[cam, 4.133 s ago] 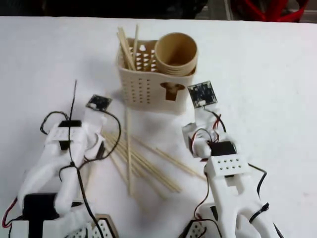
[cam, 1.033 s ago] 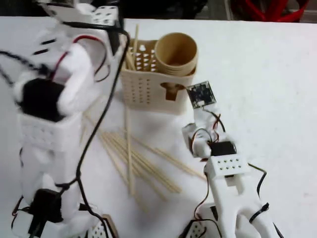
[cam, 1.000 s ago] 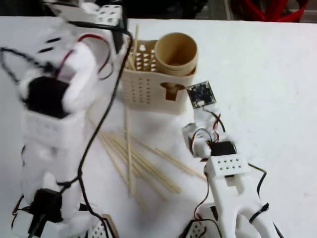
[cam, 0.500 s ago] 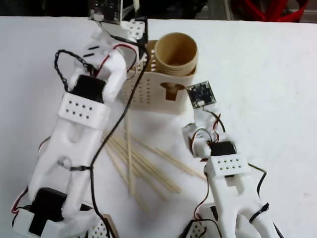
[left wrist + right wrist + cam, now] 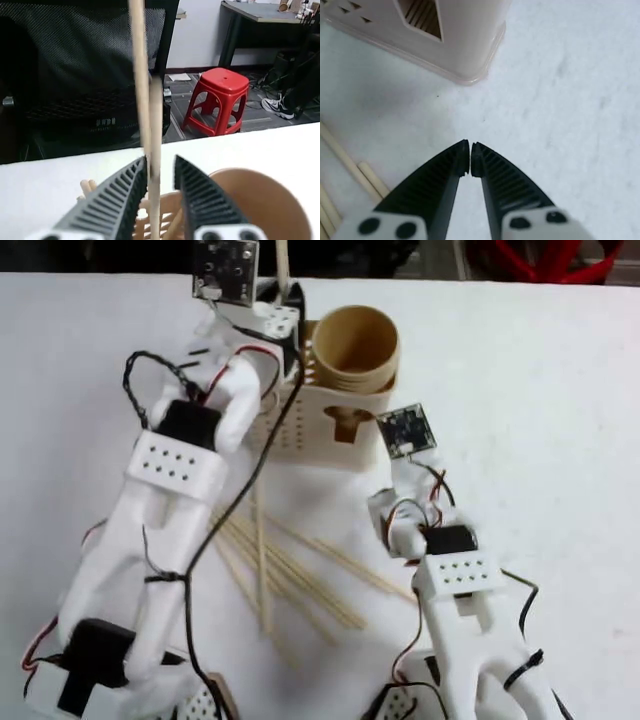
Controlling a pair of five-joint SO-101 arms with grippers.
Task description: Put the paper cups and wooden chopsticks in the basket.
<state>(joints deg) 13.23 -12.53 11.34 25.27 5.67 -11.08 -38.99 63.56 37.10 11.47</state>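
The cream slotted basket (image 5: 318, 418) stands mid-table with a brown paper cup (image 5: 355, 343) in it. My left gripper (image 5: 160, 172) hovers over the basket's left part beside the cup (image 5: 252, 200). Its fingers are slightly apart: an upright wooden chopstick (image 5: 141, 85) leans on one finger, and a narrow gap shows at the other. That chopstick (image 5: 282, 258) rises past the top of the high view. Several more chopsticks (image 5: 285, 575) lie scattered on the table in front of the basket. My right gripper (image 5: 470, 159) is shut and empty, low over the table by the basket's corner (image 5: 470, 55).
The white table (image 5: 540, 390) is bare to the right of the basket. The right arm (image 5: 450, 575) lies close beside the loose chopsticks (image 5: 367, 182). Behind the table are a dark chair (image 5: 75, 75) and a red stool (image 5: 217, 100).
The left arm rose from the chopstick pile on the table and swung up over the basket's left side, carrying a chopstick upright. The right arm has not moved.
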